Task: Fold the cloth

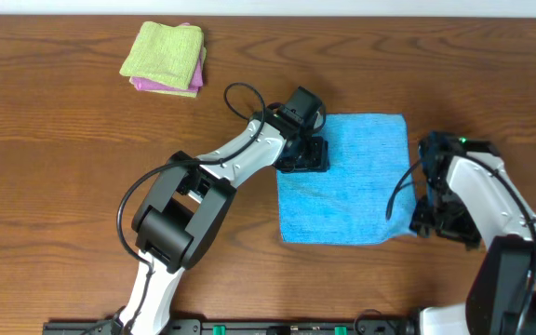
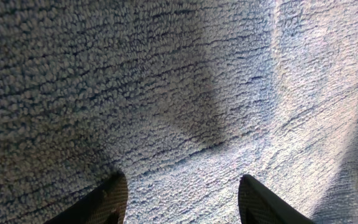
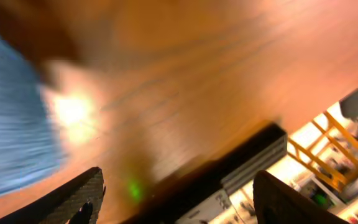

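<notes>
While the sky-blue cloth [image 1: 352, 177] lies flat on the desk [image 1: 63, 167], both hands stand open and empty; left hand [image 1: 303, 156] over its edge, right hand [image 1: 433, 219] beside a corner; a shallow pinch might bunch it.

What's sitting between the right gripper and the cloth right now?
Only bare table: the right wrist view, though blurred, shows just wood between the right gripper and the cloth. Overhead puts them close together.
</notes>
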{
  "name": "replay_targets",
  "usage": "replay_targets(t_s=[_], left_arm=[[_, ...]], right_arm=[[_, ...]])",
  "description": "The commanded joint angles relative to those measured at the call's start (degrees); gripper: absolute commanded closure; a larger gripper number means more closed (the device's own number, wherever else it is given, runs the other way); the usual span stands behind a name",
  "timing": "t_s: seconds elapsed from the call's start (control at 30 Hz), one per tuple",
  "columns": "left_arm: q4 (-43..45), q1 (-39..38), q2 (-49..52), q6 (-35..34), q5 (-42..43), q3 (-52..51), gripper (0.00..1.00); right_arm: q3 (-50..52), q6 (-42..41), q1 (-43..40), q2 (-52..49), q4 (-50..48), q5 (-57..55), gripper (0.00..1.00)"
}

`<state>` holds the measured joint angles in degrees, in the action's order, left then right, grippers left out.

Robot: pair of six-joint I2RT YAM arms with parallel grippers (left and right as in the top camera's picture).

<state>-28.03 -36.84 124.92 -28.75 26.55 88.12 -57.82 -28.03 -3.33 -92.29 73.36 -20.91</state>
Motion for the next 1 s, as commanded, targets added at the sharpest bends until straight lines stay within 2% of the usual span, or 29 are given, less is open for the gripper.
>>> replay_targets(t_s=[0.0,0.13,0.2,0.27,0.3,0.33,0.37,0.43,0.47,0.57,0.6,0.87,0.97], left_arm=[[-0.2,0.07,0.66,-0.66,-1.88,0.44,0.41],[-0.28,0.07,0.66,-0.39,-1.99,0.46,0.38],[-0.81,0.31,0.66,-0.39,-3.65,0.46,0.37],[-1.77,0.92,0.66,-0.46,-5.86,0.46,0.37],[-1.95,1.29,0.66,-0.44,-6.01,0.44,0.37],[-2.12,1.86,0.66,-0.46,-5.99,0.44,0.38],[-2.16,2.05,0.66,-0.46,-5.99,0.44,0.38],[-2.12,2.51,0.66,-0.44,-6.14,0.44,0.38],[-2.1,2.64,0.66,-0.46,-6.23,0.46,0.4],[-2.25,2.91,0.66,-0.48,-6.8,0.44,0.46],[-2.25,2.95,0.66,-0.48,-7.02,0.46,0.46],[-1.4,3.13,0.66,-0.42,-8.9,0.46,0.36],[-0.39,3.21,0.66,-0.44,-9.07,0.46,0.36]], right_arm=[[-3.28,6.27,-0.33,3.54,-3.04,5.05,0.23],[-2.05,25.4,-0.35,8.17,-16.83,30.29,0.22],[-0.52,27.91,-0.35,8.39,-23.34,35.8,0.21],[1.62,28.2,-0.39,7.43,-29.99,36.98,0.26],[2.56,29.31,-0.39,6.73,-32.7,37.97,0.36],[3.45,30.32,-0.35,5.51,-35.58,38.49,0.56],[3.72,30.34,-0.35,4.48,-36.61,38.05,0.6],[4.0,31.58,-0.35,1.66,-38.27,37.83,0.62],[4.0,32.65,-0.35,0.04,-39.3,37.83,0.68],[3.98,32.83,-0.35,-4.28,-42.77,37.99,0.73],[3.98,32.83,-0.33,-5.35,-43.65,38.97,0.79],[3.98,32.83,0.35,-11.04,-50.42,42.12,0.81],[3.98,32.33,0.94,-12.5,-53.24,42.05,0.81]])
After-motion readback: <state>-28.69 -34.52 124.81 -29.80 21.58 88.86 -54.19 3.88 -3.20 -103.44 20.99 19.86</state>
